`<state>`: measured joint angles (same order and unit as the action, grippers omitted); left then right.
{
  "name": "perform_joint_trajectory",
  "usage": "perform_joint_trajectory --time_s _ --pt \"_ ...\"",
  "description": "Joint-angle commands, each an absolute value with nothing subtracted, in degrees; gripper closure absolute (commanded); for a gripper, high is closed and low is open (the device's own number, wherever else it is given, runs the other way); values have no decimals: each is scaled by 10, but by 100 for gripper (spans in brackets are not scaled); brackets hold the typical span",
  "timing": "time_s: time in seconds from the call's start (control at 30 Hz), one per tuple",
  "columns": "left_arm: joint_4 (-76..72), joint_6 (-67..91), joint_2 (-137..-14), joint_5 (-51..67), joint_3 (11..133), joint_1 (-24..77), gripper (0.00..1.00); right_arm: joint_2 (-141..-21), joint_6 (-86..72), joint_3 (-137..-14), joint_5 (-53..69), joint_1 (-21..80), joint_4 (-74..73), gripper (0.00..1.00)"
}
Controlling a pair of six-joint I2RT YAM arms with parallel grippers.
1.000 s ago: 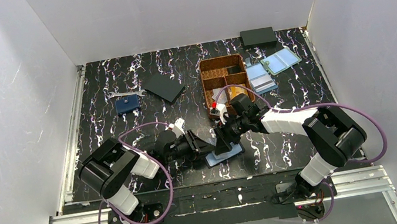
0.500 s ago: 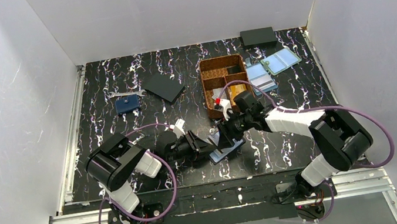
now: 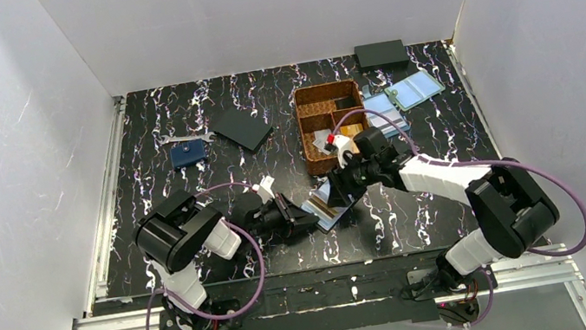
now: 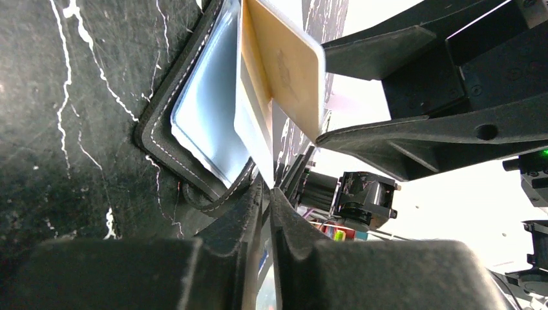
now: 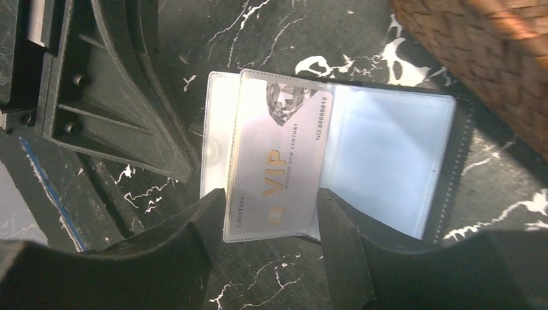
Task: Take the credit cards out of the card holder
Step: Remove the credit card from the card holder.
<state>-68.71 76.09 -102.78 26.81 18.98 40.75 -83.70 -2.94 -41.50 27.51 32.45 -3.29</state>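
The card holder lies open on the mat between my two grippers, its pale blue inner face and black rim showing. A gold-lettered VIP credit card in a clear sleeve stands up from it and also shows in the left wrist view. My right gripper has its jaws wide, one finger against each long edge of the card. It shows in the top view. My left gripper is pinched shut on a thin leaf at the holder's near edge.
A brown woven basket stands just behind the holder, and its corner shows in the right wrist view. Pale blue holders lie at the back right, beside a black box. A navy wallet and a black pad lie at the back left.
The holder went from lying flat to tilted and shifted back toward the basket. My right gripper drew back and to the right. My left gripper closed almost in place.
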Motion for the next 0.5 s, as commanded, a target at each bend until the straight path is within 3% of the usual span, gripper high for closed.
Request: perform_joint_trajectory --time_s 0.0,0.23,0.47 --pt "-698 757 -1035 282 207 400 87 -806 -18 -433 241 311 -31 38" --pt "-700 759 -1055 289 238 396 75 -798 -18 -432 205 294 -30 38" --pt "-700 768 -1068 280 245 394 70 -793 -15 -433 174 283 -33 38"
